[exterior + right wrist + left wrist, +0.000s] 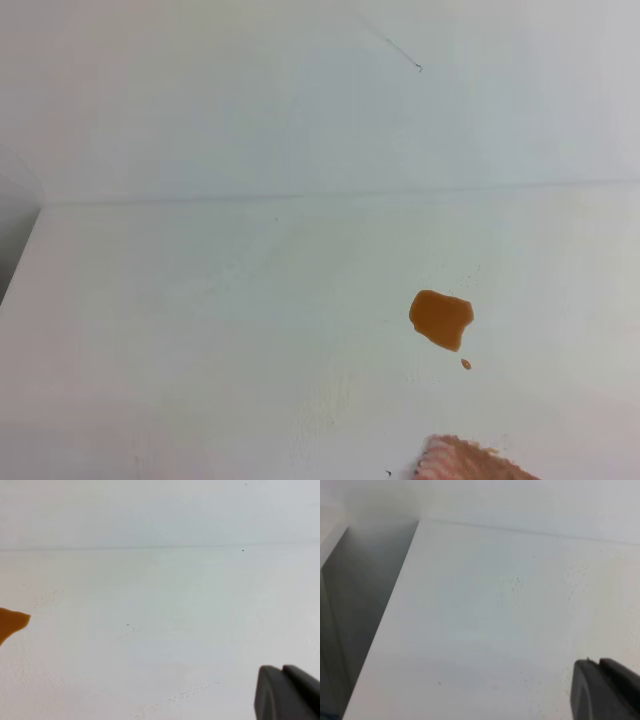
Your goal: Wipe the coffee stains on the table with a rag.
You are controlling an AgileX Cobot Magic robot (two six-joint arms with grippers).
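1. On the right half of the white table (200,330), about midway between its back edge and front edge, sits the main blotch of the coffee stains (441,318), amber-brown and irregular, with a tiny droplet just beside its near lower side
2. At the front edge, right of centre, the rag (462,461) lies flat on the table, pink and white and only partly in view, near the blotch but apart from it
3. From the right wrist view, the right gripper (286,692) shows as a dark tip in the lower right corner; its two fingers sit together, closed, with nothing between them, above bare table
4. A corner of the blotch reaches into that view at the left edge, well apart from the right gripper
5. From the left wrist view, the left gripper (603,690) shows the same way, its dark fingers pressed together and holding nothing, well away from the table's left edge and back corner
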